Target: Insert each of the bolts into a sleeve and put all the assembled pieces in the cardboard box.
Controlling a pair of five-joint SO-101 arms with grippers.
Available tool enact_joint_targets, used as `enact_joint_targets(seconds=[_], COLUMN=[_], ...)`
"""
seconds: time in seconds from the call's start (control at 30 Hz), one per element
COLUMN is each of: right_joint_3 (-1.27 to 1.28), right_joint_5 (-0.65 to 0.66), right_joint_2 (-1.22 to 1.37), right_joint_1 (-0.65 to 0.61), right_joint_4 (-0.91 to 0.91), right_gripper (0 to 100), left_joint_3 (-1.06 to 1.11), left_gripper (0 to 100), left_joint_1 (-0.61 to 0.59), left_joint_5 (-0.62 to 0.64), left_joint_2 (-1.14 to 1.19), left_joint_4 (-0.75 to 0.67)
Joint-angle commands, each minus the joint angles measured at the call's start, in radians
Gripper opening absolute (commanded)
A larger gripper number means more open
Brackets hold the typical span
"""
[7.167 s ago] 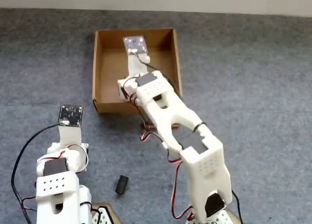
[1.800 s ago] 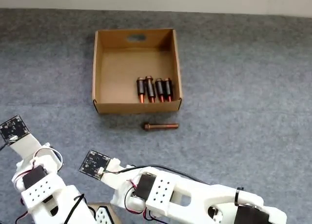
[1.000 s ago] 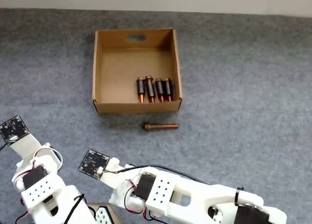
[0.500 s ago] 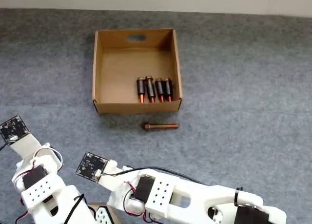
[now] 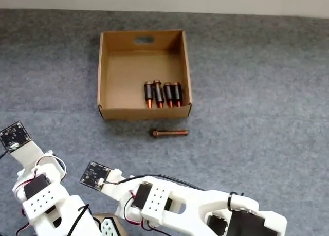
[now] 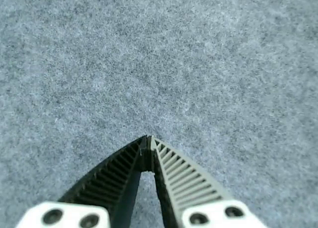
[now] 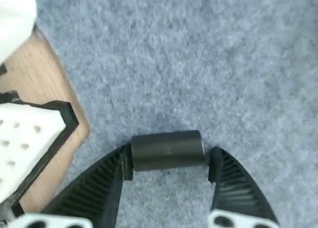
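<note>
Since the right arm (image 5: 175, 205) hung over the cardboard box (image 5: 101, 71) a few seconds back, it has swung home to the 6 o'clock edge of the high view. In the last half second it creeps a little farther toward 8 o'clock. Its body now covers the spot where the loose sleeve lay in the open. The box sits at 12 o'clock on the grey counter (image 5: 257, 92) with four assembled pieces (image 5: 162, 94) side by side in its 4 o'clock corner. One bare bolt (image 5: 170, 133) lies on the counter just outside the box wall, on its 6 o'clock side. The left arm (image 5: 43, 192) has drawn off to 7 o'clock.

From the left wrist, the left gripper (image 6: 148, 143) is pressed together, tips meeting over bare counter, holding nothing.

From the right wrist, the right gripper (image 7: 169, 163) stands open around the black sleeve (image 7: 167, 149), a finger at each end. The sleeve still rests on the counter.

That reads as the last pairing under way: sleeve between the open fingers, bolt waiting, four of five pieces boxed.
</note>
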Motion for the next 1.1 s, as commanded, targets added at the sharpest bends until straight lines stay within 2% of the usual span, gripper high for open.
enact_joint_targets(seconds=[0.0,1.07], right_joint_3=[-0.035,-0.076], right_joint_5=[0.008,0.008], right_joint_2=[0.005,0.016], right_joint_1=[0.015,0.013], right_joint_4=[-0.019,-0.013], right_gripper=[23.5,23.5], left_joint_3=[-0.045,-0.045], left_gripper=[2,2], left_joint_1=[-0.008,-0.008], left_joint_5=[0.005,0.005], left_joint_2=[-0.001,-0.001], left_joint_4=[-0.009,-0.009])
